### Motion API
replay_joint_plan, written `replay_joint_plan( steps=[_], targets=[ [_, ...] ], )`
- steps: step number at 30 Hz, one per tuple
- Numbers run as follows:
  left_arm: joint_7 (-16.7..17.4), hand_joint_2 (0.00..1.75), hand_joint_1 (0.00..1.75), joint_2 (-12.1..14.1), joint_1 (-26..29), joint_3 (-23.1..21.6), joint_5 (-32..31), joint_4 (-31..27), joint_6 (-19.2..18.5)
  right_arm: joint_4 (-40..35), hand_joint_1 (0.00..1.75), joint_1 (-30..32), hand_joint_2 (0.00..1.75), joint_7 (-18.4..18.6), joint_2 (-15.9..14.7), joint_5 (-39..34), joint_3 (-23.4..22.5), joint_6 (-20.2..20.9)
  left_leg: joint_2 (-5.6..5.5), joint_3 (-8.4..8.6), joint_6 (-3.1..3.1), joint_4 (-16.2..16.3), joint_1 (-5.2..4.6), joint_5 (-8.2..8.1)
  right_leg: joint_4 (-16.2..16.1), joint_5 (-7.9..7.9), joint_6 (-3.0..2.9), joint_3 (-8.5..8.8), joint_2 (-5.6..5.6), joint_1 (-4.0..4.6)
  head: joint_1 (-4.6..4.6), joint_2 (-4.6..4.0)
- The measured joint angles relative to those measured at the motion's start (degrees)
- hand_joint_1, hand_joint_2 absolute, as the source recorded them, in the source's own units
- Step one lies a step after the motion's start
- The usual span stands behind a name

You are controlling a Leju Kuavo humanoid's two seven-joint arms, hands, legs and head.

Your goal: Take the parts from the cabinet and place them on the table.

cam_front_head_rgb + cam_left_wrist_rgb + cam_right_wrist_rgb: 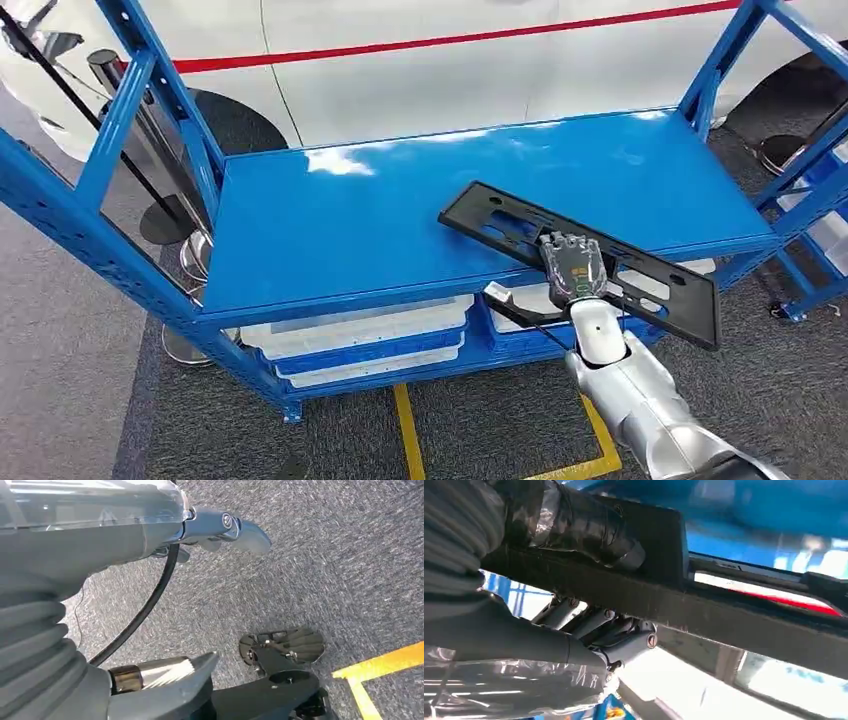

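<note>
Now | right robot hand (573, 267) grips black panel (500, 222) | panel overhangs blue shelf (330, 230) front edge

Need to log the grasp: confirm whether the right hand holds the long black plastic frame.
Yes, the right hand grips the long black plastic frame near its middle, above the blue shelf.

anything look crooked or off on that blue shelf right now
Yes: the long black panel sits askew. It lies diagonally across the top blue shelf, with its near end sticking out past the front edge over the white trays. The right hand grips it around the middle, so it is being held, not resting squarely.
</note>
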Motion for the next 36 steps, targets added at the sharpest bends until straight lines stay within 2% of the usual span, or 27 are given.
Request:
replay_joint_plan(
  steps=[3,5,9,12,24,25,32,33,34,35,36],
  targets=[
    [0.3,1.75,0.00,0.0,0.0,0.0,-0.4,0.0,0.1,-6.0,1.75,0.1,1.75,6.6,-2.0,0.1,5.1,0.0,0.01,-0.08,0.00,0.0,0.00,0.00,0.0,0.00,0.00,-0.07,0.04,0.00,0.00,0.00],
    [0.5,1.75,0.00,0.0,0.0,0.0,-0.4,0.0,0.1,-10.3,1.75,-0.6,1.75,10.6,-3.6,0.1,10.6,0.0,0.03,-0.08,0.00,0.0,0.00,0.00,0.0,0.00,0.00,-0.09,0.13,0.00,0.00,0.00],
    [0.5,1.75,0.00,-0.2,0.0,0.0,-0.5,0.0,0.2,-15.7,1.75,-1.7,1.75,13.4,-5.0,0.2,18.5,-0.1,0.06,-0.07,0.00,0.0,0.00,0.00,0.0,0.00,0.00,-0.10,0.11,0.01,0.00,0.00],
    [0.6,1.75,0.00,-0.3,0.0,0.0,-0.5,0.0,0.2,-18.0,1.75,-2.1,1.75,14.0,-5.6,0.3,22.1,-0.1,0.03,-0.08,0.00,0.0,0.00,0.00,0.0,-0.01,0.00,-0.10,0.07,0.03,0.00,0.00],
    [0.2,1.75,0.00,-0.4,-0.1,0.0,-1.0,0.0,0.1,-21.4,1.75,-3.5,1.75,15.7,-7.4,0.4,28.6,-0.1,0.02,-0.10,0.00,0.0,0.00,0.00,0.0,0.00,0.01,-0.09,0.06,0.00,0.00,0.00],
    [0.2,1.75,0.00,-0.4,-0.1,0.0,-1.2,0.0,0.1,-21.6,1.75,-3.6,1.75,15.7,-7.5,0.4,29.0,-0.1,0.00,-0.22,0.14,0.4,-0.23,-0.11,-0.1,0.06,0.10,-0.07,0.03,-0.31,0.00,0.00],
    [-0.3,1.75,0.00,-0.4,-0.2,0.0,-0.9,0.0,-0.8,-22.0,1.75,-4.0,1.75,14.6,-7.8,0.4,30.1,-0.1,-0.03,-0.41,0.76,0.7,-0.32,-0.44,-0.2,0.00,0.69,-0.02,0.07,-0.42,-0.02,0.00],
    [-0.3,1.75,0.00,-0.5,-0.2,0.0,-1.0,0.0,-0.8,-22.1,1.75,-4.2,1.75,14.5,-7.8,0.4,30.2,-0.1,0.02,0.02,1.31,-0.3,0.15,-0.06,-0.3,-0.08,1.00,0.22,0.08,-0.09,-0.04,0.00],
    [-0.3,1.75,0.00,-0.5,-0.2,0.0,-1.0,0.0,-0.9,-22.2,1.75,-4.1,1.75,14.4,-8.2,0.4,30.2,-0.1,0.21,0.62,1.50,-0.9,0.41,0.33,1.3,-1.08,1.08,-0.22,-0.06,-0.28,-0.02,0.00],
    [-0.3,1.75,0.00,-0.6,-0.2,0.0,-1.0,0.0,-0.9,-22.2,1.75,-4.3,1.75,14.2,-8.3,0.4,30.2,-0.1,0.31,0.84,1.70,-1.1,0.47,0.58,4.2,-3.16,1.23,-1.20,0.00,-0.09,0.11,0.00],
    [-0.3,1.75,0.00,-0.6,-0.4,0.0,-1.0,0.0,-1.0,-22.2,1.75,-4.4,1.75,14.1,-8.5,0.4,30.2,-0.1,0.31,0.79,1.70,-1.0,0.43,0.59,8.6,-5.87,1.27,-3.20,-0.03,-0.09,0.00,0.00]
  ],
)
